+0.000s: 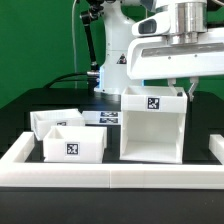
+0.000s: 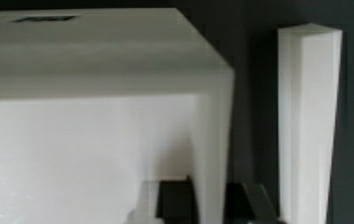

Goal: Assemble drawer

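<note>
Hanging over the tall box [image 1: 152, 128], the gripper [image 1: 181, 90] is reaching down to the box's top rim on the exterior view's right side. In the wrist view the gripper [image 2: 215, 200] is showing two dark fingers [image 2: 172, 197], one on each side of a thin white wall of the tall box [image 2: 85, 120]. The fingers are squeezing that wall.

The tall box is standing upright on the black table [image 1: 112, 150], near the front edge and toward the exterior view's right. Its open side is facing the front edge, and a black-and-white tag [image 1: 153, 102] is showing on its top front. The two small trays are sitting toward the front corner on the exterior view's left. The front tray [image 1: 73, 146] is showing its own tag toward the front edge. The back tray [image 1: 52, 120] is sitting just behind it. The marker board [image 1: 100, 117] is lying flat behind the trays, nearer the back edge. A low white wall [image 1: 110, 178] is running along the front edge.
</note>
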